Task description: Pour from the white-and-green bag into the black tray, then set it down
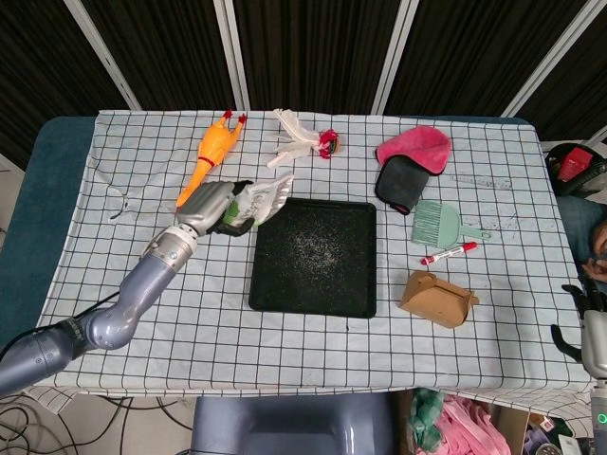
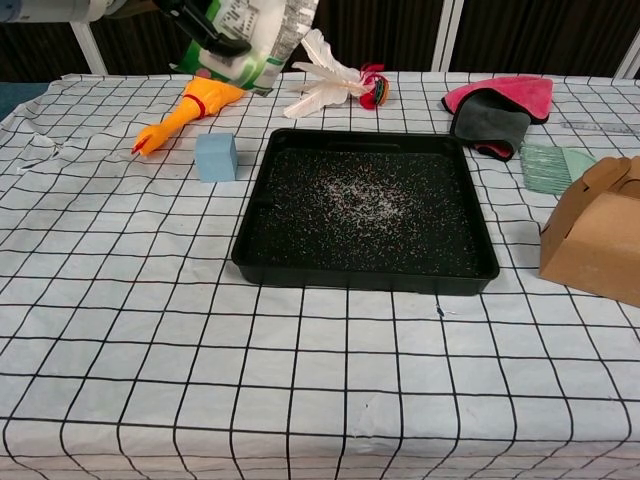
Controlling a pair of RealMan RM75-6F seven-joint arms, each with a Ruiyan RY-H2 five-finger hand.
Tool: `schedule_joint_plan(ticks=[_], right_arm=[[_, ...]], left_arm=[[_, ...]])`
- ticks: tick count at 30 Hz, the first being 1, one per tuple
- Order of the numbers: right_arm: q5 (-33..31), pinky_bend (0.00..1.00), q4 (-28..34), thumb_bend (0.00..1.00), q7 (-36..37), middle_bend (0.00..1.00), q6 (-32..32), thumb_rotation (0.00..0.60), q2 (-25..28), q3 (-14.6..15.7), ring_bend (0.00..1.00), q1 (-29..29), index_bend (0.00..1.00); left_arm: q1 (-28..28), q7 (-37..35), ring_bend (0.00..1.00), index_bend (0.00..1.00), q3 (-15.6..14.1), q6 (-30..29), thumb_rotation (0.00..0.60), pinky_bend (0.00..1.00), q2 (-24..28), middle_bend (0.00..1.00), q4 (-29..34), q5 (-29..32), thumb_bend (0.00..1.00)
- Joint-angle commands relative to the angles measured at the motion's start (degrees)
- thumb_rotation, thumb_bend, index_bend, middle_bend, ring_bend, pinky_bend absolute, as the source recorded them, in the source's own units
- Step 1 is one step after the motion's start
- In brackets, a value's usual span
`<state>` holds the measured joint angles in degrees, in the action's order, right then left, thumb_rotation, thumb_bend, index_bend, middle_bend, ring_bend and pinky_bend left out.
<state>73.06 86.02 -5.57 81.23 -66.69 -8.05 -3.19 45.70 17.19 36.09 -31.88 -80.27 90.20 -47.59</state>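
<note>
The left hand (image 1: pixel 211 204) grips the white-and-green bag (image 1: pixel 258 200), fingers wrapped round its lower, green end. The bag is held in the air at about ten o'clock from the black tray (image 1: pixel 356 305), just off the tray's far-left corner, with its open end tilted toward the tray. Dark print covers the bag's white face, too small to read. Below it on the checked cloth (image 2: pixel 150 330) sits a blue cube (image 2: pixel 216 156), and at about eleven o'clock from that lies a yellow rubber chicken (image 1: pixel 210 156). Pale grains are scattered over the tray floor, thickest near the middle. At about three o'clock from the tray stands a brown cardboard box (image 1: pixel 436 298). The right hand (image 1: pixel 596 341) shows only partly at the head view's right edge; its fingers cannot be made out.
</note>
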Motion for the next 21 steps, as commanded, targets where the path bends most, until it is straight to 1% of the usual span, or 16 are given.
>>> schedule_joint_plan(ticks=[1, 3, 7, 9, 11, 14, 15, 18, 21], right_arm=[[0.02, 0.23, 0.06, 0.30, -0.03, 0.10, 0.11, 0.600, 0.02, 0.00, 0.19, 0.04, 0.21], [0.02, 0.23, 0.17, 0.30, -0.09, 0.10, 0.11, 0.600, 0.09, 0.04, 0.19, 0.08, 0.21], [0.04, 0.23, 0.31, 0.30, -0.19, 0.10, 0.11, 0.600, 0.14, 0.08, 0.19, 0.09, 0.21], [0.04, 0.23, 0.35, 0.30, -0.35, 0.10, 0.01, 0.600, 0.07, 0.12, 0.19, 0.03, 0.21], [0.02, 0.23, 0.30, 0.30, -0.48, 0.10, -0.11, 0.600, 0.01, 0.16, 0.19, -0.03, 0.21], [0.03, 0.23, 0.25, 0.30, -0.55, 0.10, -0.21, 0.600, -0.10, 0.21, 0.19, -0.09, 0.21], [0.04, 0.23, 0.22, 0.30, -0.59, 0.10, -0.24, 0.600, -0.12, 0.21, 0.19, -0.12, 0.21], [-0.05, 0.23, 0.19, 0.30, -0.58, 0.10, -0.30, 0.600, -0.18, 0.20, 0.19, -0.13, 0.21], [-0.06, 0.23, 0.13, 0.30, -0.41, 0.10, -0.35, 0.600, -0.15, 0.20, 0.19, -0.13, 0.21]], left_arm=[[-6.89, -13.39, 0.49, 0.50, -1.55, 0.14, 0.600, 0.64, -0.25, 0.57, -1.58, -12.68, 0.71], [-8.83, -18.70, 0.49, 0.50, -2.59, -1.38, 0.600, 0.64, -0.11, 0.57, -2.21, -18.00, 0.71], [-11.28, -27.03, 0.49, 0.50, -4.44, -4.62, 0.600, 0.64, -0.22, 0.57, -3.61, -24.98, 0.71], [-12.03, -32.90, 0.49, 0.50, -6.54, -7.17, 0.600, 0.64, -0.52, 0.57, -5.80, -30.07, 0.72], [-12.17, -37.01, 0.49, 0.50, -8.64, -9.29, 0.600, 0.64, -0.73, 0.57, -7.87, -33.88, 0.72], [-12.64, -41.71, 0.49, 0.50, -11.97, -15.12, 0.600, 0.64, -2.14, 0.57, -11.69, -39.35, 0.71], [-12.80, -43.47, 0.49, 0.50, -13.33, -17.91, 0.600, 0.64, -3.17, 0.57, -13.77, -41.17, 0.71], [-12.99, -46.47, 0.49, 0.50, -16.33, -23.55, 0.600, 0.64, -6.85, 0.57, -20.20, -43.48, 0.71], [-12.79, -49.37, 0.49, 0.50, -18.32, -26.64, 0.600, 0.64, -10.09, 0.57, -25.65, -43.95, 0.71]])
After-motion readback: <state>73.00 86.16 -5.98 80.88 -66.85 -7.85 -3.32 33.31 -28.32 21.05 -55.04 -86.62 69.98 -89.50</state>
